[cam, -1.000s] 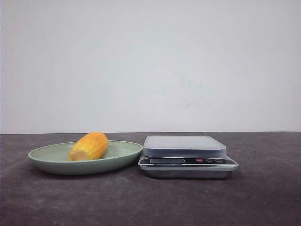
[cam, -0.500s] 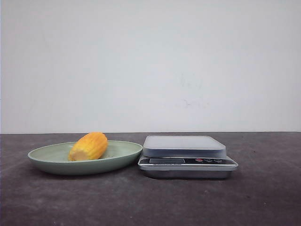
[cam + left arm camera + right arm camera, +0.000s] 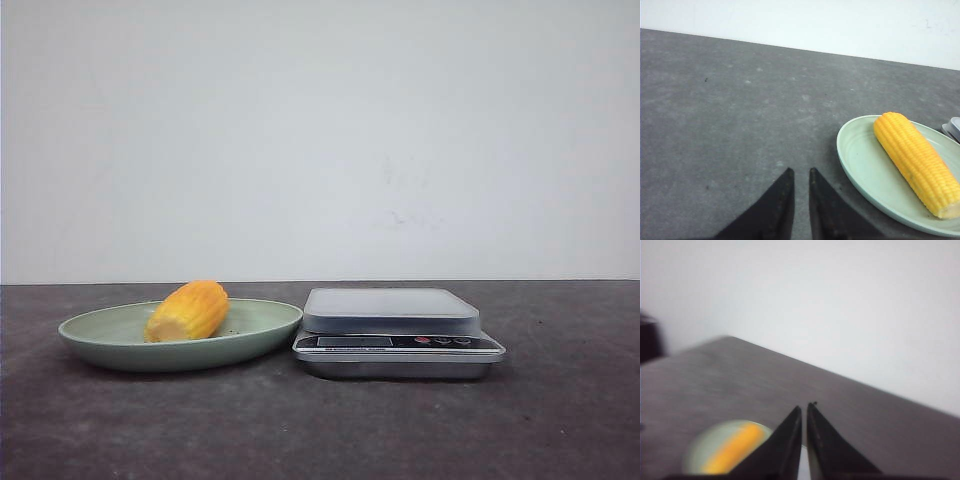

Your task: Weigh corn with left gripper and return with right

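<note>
The left gripper (image 3: pixel 800 172) has its two dark fingers (image 3: pixel 782 192) drawn almost together, only a thin slit between the tips, and nothing is held between them. It hangs above bare table (image 3: pixel 730 125), near the rim of the plate (image 3: pixel 855 160) but not touching it. The right gripper (image 3: pixel 805 409) is likewise nearly closed and empty, its tips a narrow gap apart; its view is blurred, with the plate and a yellow smear of corn showing as soft shapes beyond the fingers

The corn (image 3: pixel 188 311) lies on its side in the pale green plate, resting on the dish floor. In the left wrist view its long axis (image 3: pixel 915 160) runs across the plate, the rounded tip toward the wall and the paler cut end toward the plate's near rim. From the front the cob points diagonally, cut end forward and to the left, rounded end back and to the right

Just beside the plate, on its right, sits a kitchen scale (image 3: pixel 398 330) with a grey platform; whether plate rim and scale touch is unclear. Both stand on the dark grey table before a white wall (image 3: pixel 320 140)
</note>
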Robot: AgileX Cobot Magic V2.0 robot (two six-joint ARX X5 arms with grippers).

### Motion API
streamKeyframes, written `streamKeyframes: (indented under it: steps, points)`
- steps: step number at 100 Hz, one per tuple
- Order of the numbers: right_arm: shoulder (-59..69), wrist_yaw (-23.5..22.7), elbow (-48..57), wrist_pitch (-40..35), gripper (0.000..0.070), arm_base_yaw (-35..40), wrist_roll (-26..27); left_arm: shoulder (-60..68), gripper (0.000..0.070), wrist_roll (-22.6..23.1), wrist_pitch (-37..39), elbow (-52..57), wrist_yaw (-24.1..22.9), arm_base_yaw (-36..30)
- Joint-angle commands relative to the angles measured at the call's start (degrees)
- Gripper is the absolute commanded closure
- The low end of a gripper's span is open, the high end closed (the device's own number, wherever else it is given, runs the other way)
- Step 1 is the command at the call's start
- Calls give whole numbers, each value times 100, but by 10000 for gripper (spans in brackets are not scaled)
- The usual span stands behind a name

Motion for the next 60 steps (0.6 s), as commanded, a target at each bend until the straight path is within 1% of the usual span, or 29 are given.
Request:
streamKeyframes:
  steps: [1, 15, 31, 41, 52, 60]
  points:
    - [-20, -37, 72, -149, 688, -675, 140, -7, 689, 68, -26, -103, 20, 4]
    - [-116, -35, 48, -420, 688, -1749, 153, -7, 689, 70, -26, -103, 20, 2]
    - [-380, 79, -262, -339, 688, -2417, 101, -7, 689, 70, -26, -103, 20, 4]
    - [-732, 70, -872, 33, 688, -2658, 37, -7, 689, 68, -26, -103, 22, 4]
    - [-1248, 22, -1871, 732, 688, -2889, 37, -7, 689, 68, -26, -103, 20, 4]
    - [-1633, 20, -2597, 1032, 688, -3029, 50, -7, 688, 70, -26, -103, 20, 4]
